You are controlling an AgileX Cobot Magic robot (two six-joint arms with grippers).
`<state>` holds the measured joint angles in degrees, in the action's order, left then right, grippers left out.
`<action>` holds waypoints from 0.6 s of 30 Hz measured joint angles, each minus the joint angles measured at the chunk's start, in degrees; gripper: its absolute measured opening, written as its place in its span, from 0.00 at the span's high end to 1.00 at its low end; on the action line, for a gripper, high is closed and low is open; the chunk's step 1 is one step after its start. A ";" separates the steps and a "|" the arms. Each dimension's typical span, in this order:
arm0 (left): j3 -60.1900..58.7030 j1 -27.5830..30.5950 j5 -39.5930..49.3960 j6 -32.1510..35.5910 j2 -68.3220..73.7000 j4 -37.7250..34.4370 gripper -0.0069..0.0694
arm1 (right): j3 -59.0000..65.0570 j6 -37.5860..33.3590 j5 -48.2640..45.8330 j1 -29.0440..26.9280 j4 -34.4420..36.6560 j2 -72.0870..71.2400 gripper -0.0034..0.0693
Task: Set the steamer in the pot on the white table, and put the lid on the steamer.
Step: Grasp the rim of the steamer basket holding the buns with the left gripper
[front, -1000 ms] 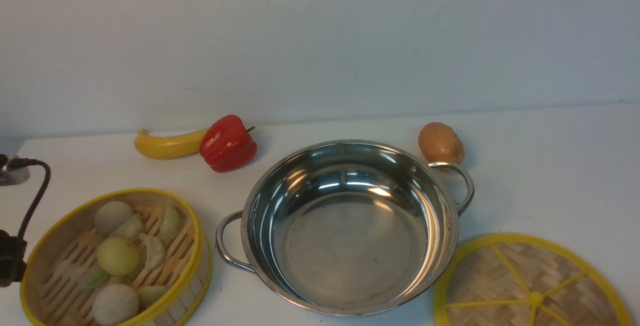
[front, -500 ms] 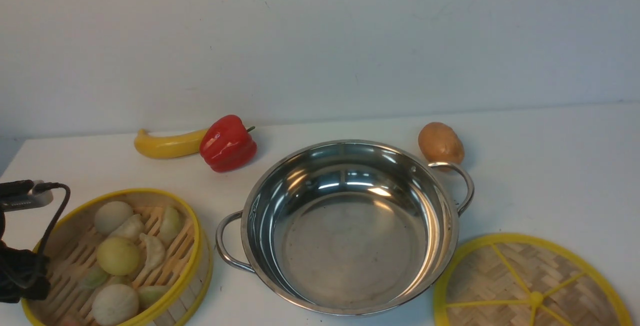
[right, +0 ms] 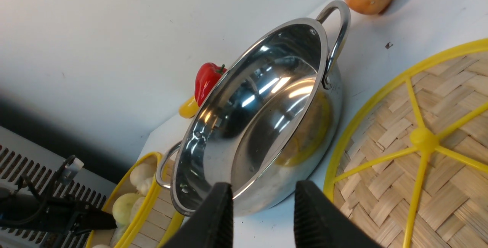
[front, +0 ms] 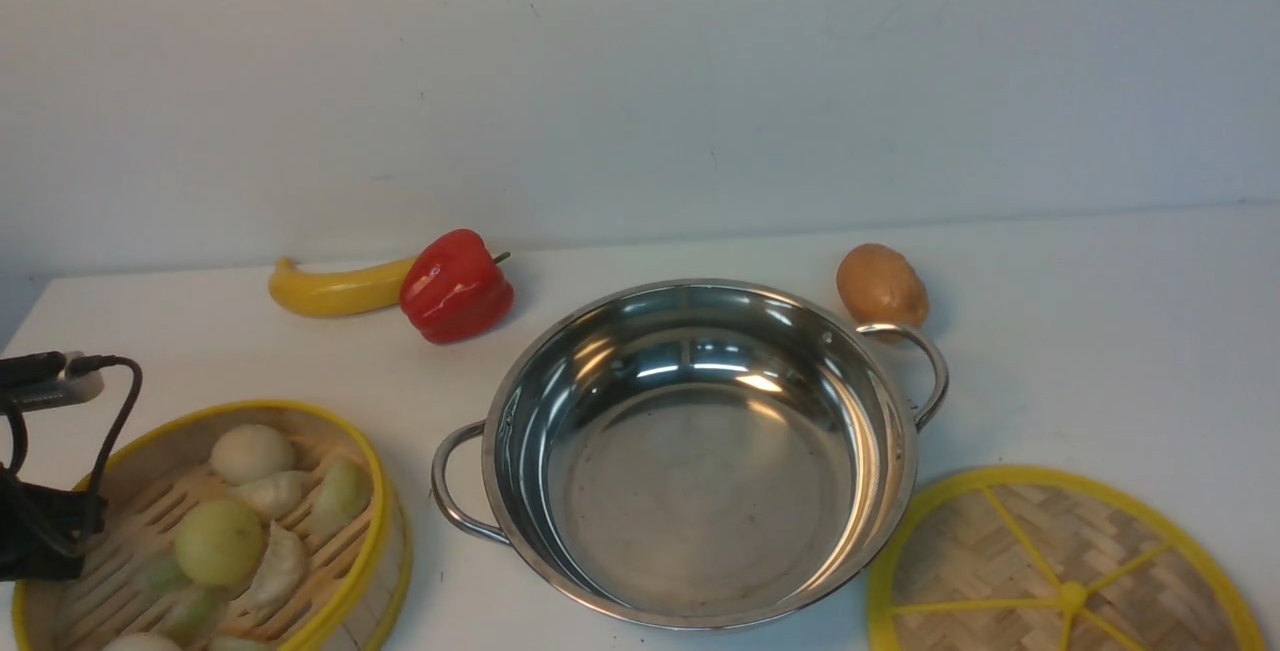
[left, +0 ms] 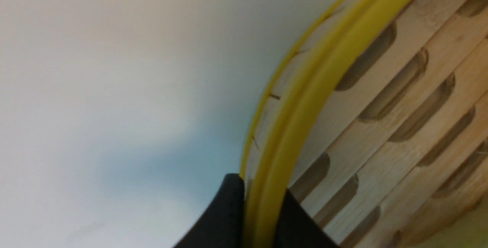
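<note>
The steamer, a bamboo basket with yellow rims and pale toy buns inside, sits at the near left of the white table. My left gripper is shut on its left rim; in the left wrist view the two black fingertips pinch the yellow rim between them. The empty steel pot stands in the middle. The woven lid lies flat at the near right. My right gripper is open and empty, above the table between pot and lid; it is not in the front view.
A yellow banana and a red pepper lie behind the steamer near the wall. A brown potato sits behind the pot's right handle. The steamer's right rim is close to the pot's left handle.
The left gripper has closed on the steamer's left rim. The steamer has shifted toward the near left, and the buns inside have slid. Pot and lid have not moved.
</note>
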<state>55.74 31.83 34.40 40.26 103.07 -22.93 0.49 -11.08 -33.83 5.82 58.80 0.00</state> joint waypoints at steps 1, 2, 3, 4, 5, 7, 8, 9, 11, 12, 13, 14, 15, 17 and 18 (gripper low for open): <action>0.00 0.00 0.00 -0.23 -0.06 0.24 0.86 | 0.00 0.00 0.00 0.00 0.00 0.00 0.62; 0.00 0.00 0.04 -0.43 -0.15 0.43 0.86 | 0.00 0.00 0.00 0.00 0.00 0.00 0.62; 0.00 0.00 0.25 -1.10 -0.41 0.94 0.86 | 0.00 0.00 0.00 0.00 0.00 0.00 0.62; 0.00 0.00 0.42 -1.64 -0.66 1.44 0.86 | 0.00 0.00 0.00 0.00 0.00 0.00 0.62; 0.00 0.00 0.56 -2.27 -0.95 2.00 0.86 | 0.00 0.00 -0.01 0.00 0.00 0.00 0.62; 0.25 0.00 1.30 -3.54 -1.56 3.65 0.86 | 0.00 0.00 -0.13 0.00 0.02 0.00 0.62; 1.77 0.27 3.52 -5.16 -2.17 6.30 0.86 | 0.00 0.00 -0.14 0.00 0.02 0.00 0.62; 2.90 0.65 4.86 -5.84 -2.43 7.27 0.86 | 0.00 0.00 -0.32 0.00 0.02 0.00 0.62; 4.76 1.33 6.78 -6.71 -2.92 8.07 0.86 | 0.00 0.00 -0.54 0.00 0.02 0.00 0.62; 5.97 1.83 7.86 -7.09 -3.16 8.20 0.86 | 0.00 -0.11 -0.73 0.00 0.02 0.00 0.62; 7.93 2.52 9.36 -7.42 -3.67 7.96 0.86 | 0.00 -0.38 -1.20 0.00 0.02 0.00 0.62; 9.63 2.94 10.55 -7.52 -3.95 7.50 0.86 | 0.00 -0.68 -1.45 0.00 0.02 0.00 0.62; 11.39 3.34 11.77 -7.64 -4.27 6.92 0.86 | 0.00 -1.00 -1.75 0.00 0.02 0.00 0.62; 14.21 3.53 13.96 -7.84 -4.69 5.94 0.86 | 0.00 -1.32 -2.09 0.00 0.02 0.00 0.62; 15.93 3.44 15.20 -7.97 -4.78 5.40 0.86 | 0.00 -1.53 -2.20 0.00 0.02 0.00 0.62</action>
<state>71.67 35.27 49.60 32.28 98.29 -17.53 0.49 -12.61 -36.03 5.82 58.82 0.00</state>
